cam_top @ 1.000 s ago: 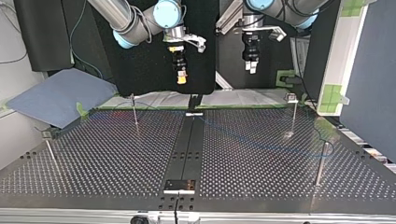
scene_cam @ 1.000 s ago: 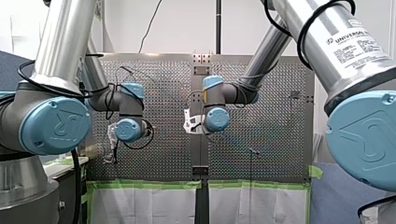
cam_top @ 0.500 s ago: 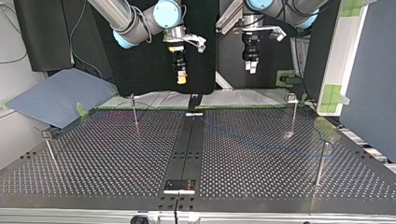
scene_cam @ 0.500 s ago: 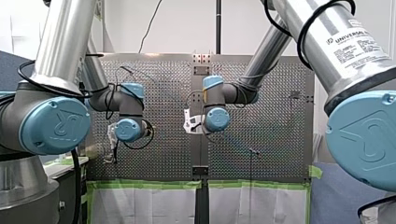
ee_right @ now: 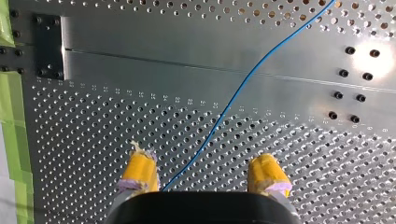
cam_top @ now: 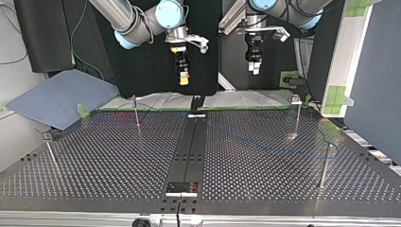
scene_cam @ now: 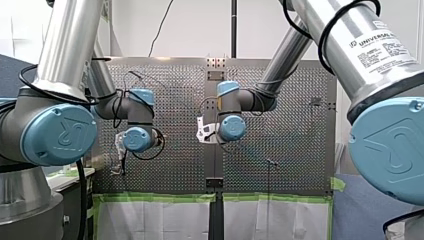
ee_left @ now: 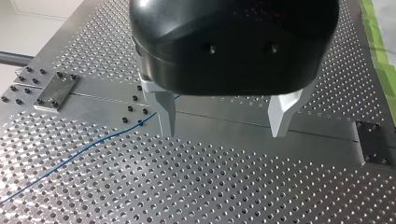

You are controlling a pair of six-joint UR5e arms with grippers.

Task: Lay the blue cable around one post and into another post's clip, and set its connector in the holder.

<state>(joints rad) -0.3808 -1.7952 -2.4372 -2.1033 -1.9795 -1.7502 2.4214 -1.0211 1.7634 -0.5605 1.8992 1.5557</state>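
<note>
Below the left gripper and right gripper, fingers spread, the blue cable, probably limp, is best pinched mid-run.

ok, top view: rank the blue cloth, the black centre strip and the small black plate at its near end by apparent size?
1. blue cloth
2. black centre strip
3. small black plate, smallest despite being nearest the camera

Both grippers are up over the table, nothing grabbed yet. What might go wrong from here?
1. The blue cable is thin and flat on the table; my right gripper, open over it, may miss it or scrape the table.
2. Thin posts stand near its run; a careless descent might clip one.
</note>
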